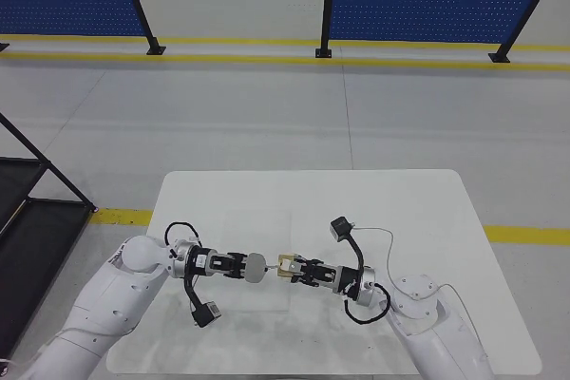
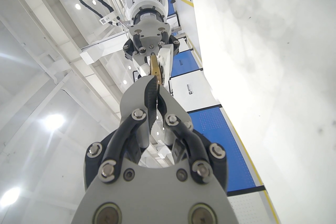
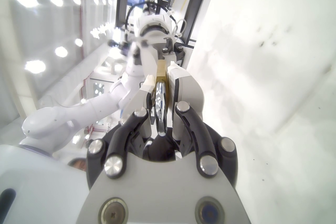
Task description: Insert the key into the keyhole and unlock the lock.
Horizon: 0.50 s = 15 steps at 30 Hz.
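My left fingers (image 2: 151, 96) pinch the key (image 1: 270, 268), right fingers (image 3: 183, 86) clamp the lock (image 3: 160, 83), tip to tip above the worktop's (image 1: 408, 209) middle. Insertion seems in hand; next needs a straight push, then a twist.

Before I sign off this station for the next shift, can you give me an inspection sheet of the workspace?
Surface: white table, a few dark specks.
Job's things: brass lock held above the table; key meets it, insertion cannot be told.
Clutter: nothing seen.
Grippers: left gripper fingers shut on the key; right gripper fingers shut on the lock.
Cables: black cable loops at both wrists; thin white cable over the table.
Surroundings: black rack, blue barriers, yellow floor lines.
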### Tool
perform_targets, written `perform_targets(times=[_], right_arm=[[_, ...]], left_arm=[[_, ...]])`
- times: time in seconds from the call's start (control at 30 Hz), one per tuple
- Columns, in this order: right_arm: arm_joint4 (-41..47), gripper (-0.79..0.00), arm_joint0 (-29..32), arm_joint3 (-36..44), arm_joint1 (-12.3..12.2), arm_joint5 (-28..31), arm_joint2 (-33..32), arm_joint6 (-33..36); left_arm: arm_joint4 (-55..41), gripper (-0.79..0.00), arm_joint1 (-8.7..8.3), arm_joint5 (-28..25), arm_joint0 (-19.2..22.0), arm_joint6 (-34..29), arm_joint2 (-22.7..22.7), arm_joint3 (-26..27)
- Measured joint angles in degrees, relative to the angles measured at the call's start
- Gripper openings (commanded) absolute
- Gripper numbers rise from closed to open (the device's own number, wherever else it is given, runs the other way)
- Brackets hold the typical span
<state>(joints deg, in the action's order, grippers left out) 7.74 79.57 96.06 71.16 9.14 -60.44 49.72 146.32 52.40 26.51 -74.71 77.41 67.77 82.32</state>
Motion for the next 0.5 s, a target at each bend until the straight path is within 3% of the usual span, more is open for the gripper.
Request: perform_targets(times=[0.5], right_arm=[[0.00,-0.785,0.00,0.00,0.00,0.00,0.00,0.00]], left_arm=[[-0.19,-0.785,0.11,-0.23,1.76,-0.15,-1.54,-1.63]])
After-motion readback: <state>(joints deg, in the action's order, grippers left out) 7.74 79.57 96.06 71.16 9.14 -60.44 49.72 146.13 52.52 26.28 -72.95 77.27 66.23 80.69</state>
